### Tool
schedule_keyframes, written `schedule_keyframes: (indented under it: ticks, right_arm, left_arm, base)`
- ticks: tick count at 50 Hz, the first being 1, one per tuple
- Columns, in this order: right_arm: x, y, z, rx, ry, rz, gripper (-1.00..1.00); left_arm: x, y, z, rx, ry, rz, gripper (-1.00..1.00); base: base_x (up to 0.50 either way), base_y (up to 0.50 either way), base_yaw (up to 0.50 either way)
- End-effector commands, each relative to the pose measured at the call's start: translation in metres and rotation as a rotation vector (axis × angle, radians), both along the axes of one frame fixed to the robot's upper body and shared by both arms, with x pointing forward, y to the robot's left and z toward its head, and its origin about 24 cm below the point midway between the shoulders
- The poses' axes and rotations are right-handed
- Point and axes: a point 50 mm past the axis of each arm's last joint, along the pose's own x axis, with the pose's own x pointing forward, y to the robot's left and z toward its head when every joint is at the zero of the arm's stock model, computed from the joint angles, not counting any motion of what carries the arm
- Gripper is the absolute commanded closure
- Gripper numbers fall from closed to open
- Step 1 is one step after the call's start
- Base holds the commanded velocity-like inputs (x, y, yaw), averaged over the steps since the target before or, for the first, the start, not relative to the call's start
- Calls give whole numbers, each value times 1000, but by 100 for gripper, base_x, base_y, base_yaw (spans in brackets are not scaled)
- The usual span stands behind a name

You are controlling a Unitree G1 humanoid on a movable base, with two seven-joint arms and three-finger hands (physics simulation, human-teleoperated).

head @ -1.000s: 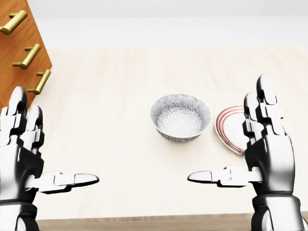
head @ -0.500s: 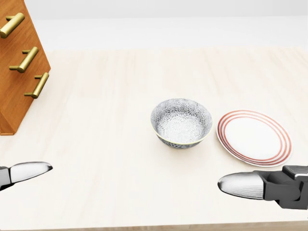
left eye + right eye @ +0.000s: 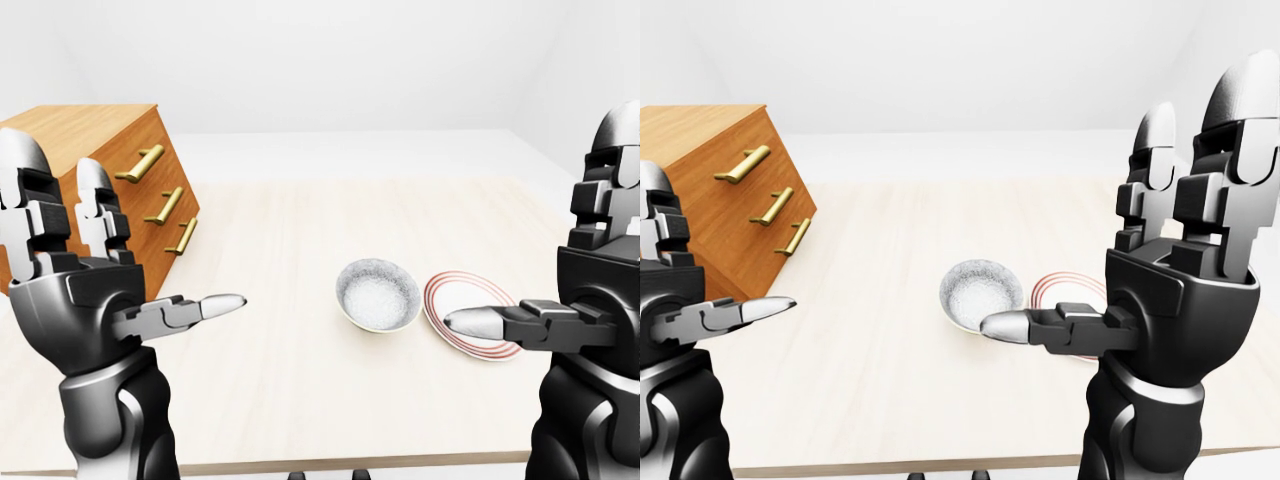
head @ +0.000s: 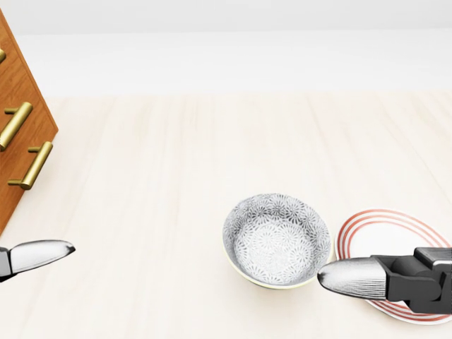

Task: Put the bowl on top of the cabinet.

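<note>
Your left hand (image 3: 70, 320) and right hand (image 3: 1180, 300) stand raised at the two lower corners of the eye views, fingers (image 3: 1155, 150) upright and apart, thumbs pointing inward toward each other, neither hand holding anything. It reads as a ready stance, palms facing in so either hand can come down around a rim. The bowl (image 4: 277, 241), patterned grey and white, sits upright on the pale worktop (image 4: 155, 176) at lower centre of the head view, just beside the red-ringed plate (image 4: 395, 226) on its right; whether the two touch cannot be told. Your right thumb tip hangs near the bowl's lower right edge in that view, though it looks to be above the worktop rather than on it. The wooden cabinet (image 3: 710, 200) with its brass handles (image 3: 770, 205) stands at upper left, well apart from the bowl, its flat top the place the bowl must reach. The grasp is not yet begun.
</note>
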Motion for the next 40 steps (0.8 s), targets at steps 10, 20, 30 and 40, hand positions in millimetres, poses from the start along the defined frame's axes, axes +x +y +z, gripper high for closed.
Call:
schedule_keyframes:
  ticks: [10,20,30,40]
  right_arm:
    - [2,0,-4,1,24,-7,-100]
    - [1,2,-3,-13,18,-5,-100]
    - [1,1,-4,-14,28,-5,-100]
    - [0,1,-3,-12,22,-7,-100]
  left_arm:
    - [-1,-1,0,2,-1,1,-100]
    - [-2,-1,3,2,-17,2,-100]
    - [-1,-1,1,0,-6,1,-100]
    - [-2,-2,1,1,-7,-1,-100]
  base:
    - [34,0,0]
    - [1,30,0]
    - [2,50,0]
    - [2,50,0]
